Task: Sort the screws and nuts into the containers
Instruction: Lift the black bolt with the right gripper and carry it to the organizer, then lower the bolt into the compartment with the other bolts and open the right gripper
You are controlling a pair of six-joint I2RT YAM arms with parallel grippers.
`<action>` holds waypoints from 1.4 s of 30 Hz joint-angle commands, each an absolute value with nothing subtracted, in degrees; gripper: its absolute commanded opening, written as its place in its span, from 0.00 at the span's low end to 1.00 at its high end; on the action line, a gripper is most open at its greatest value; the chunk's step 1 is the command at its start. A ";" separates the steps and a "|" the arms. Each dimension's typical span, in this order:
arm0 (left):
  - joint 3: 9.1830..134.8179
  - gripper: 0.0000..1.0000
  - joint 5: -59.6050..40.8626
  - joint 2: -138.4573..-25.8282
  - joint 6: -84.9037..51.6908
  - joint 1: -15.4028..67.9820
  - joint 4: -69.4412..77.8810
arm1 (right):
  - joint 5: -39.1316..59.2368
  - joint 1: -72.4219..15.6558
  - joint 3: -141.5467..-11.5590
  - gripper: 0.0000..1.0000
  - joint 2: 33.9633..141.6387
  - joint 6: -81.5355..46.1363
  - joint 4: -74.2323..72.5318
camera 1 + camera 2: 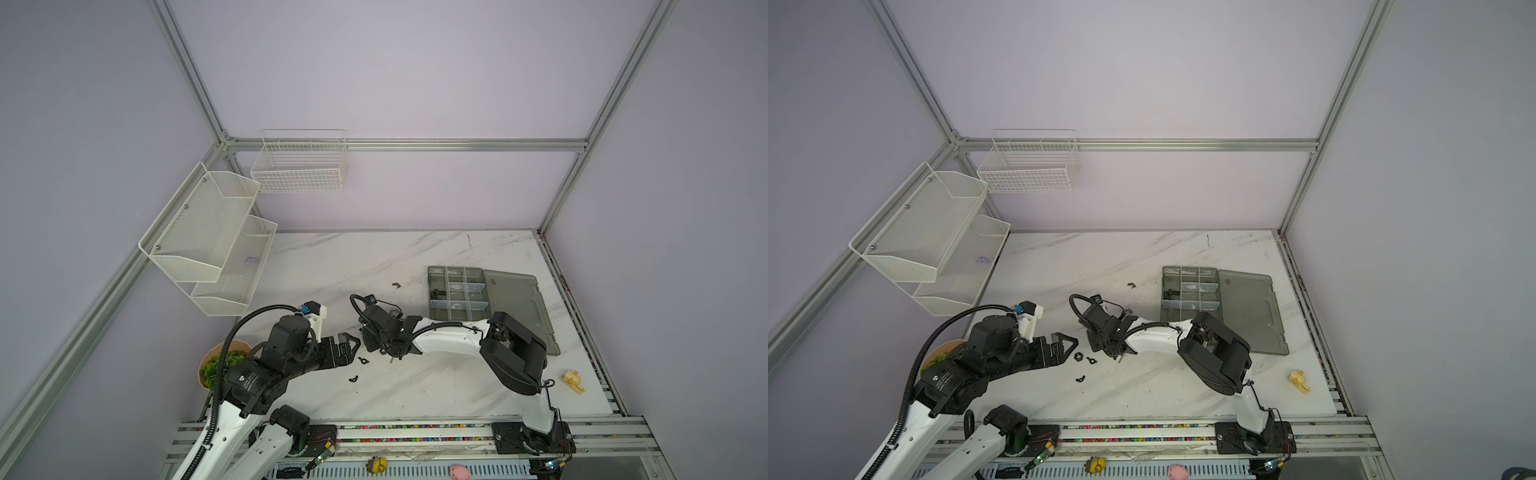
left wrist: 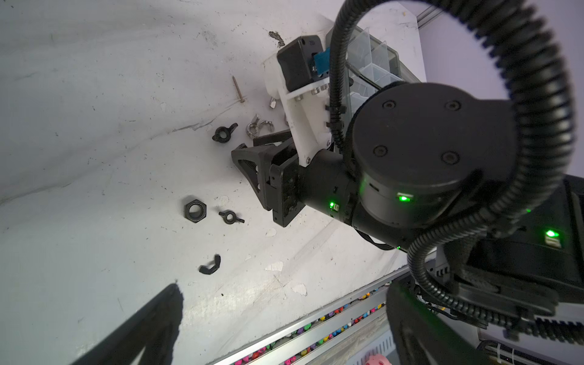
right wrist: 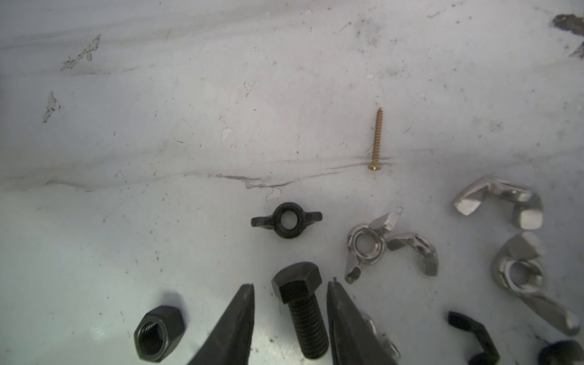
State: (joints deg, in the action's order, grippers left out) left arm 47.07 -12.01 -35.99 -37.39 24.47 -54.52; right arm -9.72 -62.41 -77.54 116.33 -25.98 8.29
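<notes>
In the right wrist view a black hex bolt (image 3: 300, 309) lies on the table between the fingers of my right gripper (image 3: 291, 284), which is open with a gap on each side. Around it lie a black hex nut (image 3: 158, 335), a black wing nut (image 3: 286, 220), silver wing nuts (image 3: 379, 245) and a brass screw (image 3: 376, 139). My left gripper (image 1: 348, 344) hovers open just left of the pile, holding nothing. Two black wing nuts (image 1: 365, 360) (image 1: 353, 378) lie near it. The grey organizer's containers (image 1: 455, 269) stand at the right, lid (image 1: 519, 307) open.
White mesh shelves (image 1: 208, 232) and a wire basket (image 1: 299, 166) hang at the back left. A bowl with a green plant (image 1: 220, 365) sits under the left arm. A yellow toy (image 1: 573, 380) lies near the front right edge. A small dark bit (image 1: 396, 285) lies left of the organizer.
</notes>
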 commanded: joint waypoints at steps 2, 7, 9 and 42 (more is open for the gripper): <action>46.68 1.00 -13.29 -35.65 -37.12 24.61 -52.47 | -10.83 -62.48 -78.71 0.40 119.75 -25.22 8.73; 47.46 1.00 -12.55 -35.43 -36.65 24.61 -52.48 | -10.42 -62.48 -78.58 0.37 120.23 -25.19 8.48; 47.39 1.00 -12.55 -35.90 -36.66 24.62 -52.47 | -10.76 -62.47 -78.82 0.32 120.23 -25.32 8.86; 48.11 1.00 -19.26 -47.05 -32.79 24.61 -38.64 | -7.53 -37.19 -68.31 0.24 96.56 -19.37 8.32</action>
State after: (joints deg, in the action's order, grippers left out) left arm 47.13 -15.94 -44.91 -34.79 24.47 -44.14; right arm -6.35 -40.14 -69.54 97.01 -20.16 6.52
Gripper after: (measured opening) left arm 0.996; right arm 0.289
